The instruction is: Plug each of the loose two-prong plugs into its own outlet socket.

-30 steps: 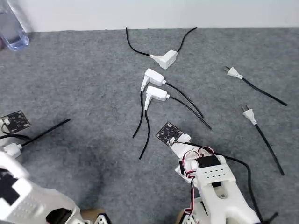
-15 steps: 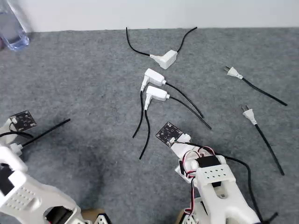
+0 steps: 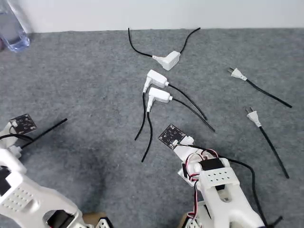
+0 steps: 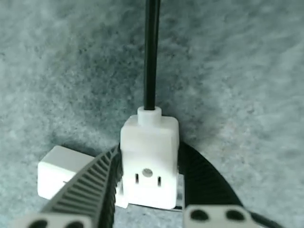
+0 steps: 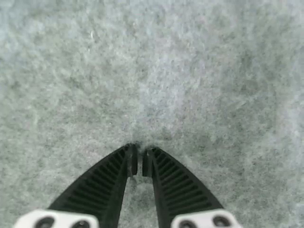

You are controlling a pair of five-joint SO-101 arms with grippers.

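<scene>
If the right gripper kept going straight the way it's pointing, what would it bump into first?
Probably just the grey carpet. The right gripper points down at it, and no plug or socket lies in that line, though how near the carpet is stays unclear.

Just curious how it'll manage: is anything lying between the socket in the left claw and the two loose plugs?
Yes. The black cords of the joined pairs in the middle, and the right arm, lie on the carpet between the socket held by the left claw and the loose plugs.
</scene>
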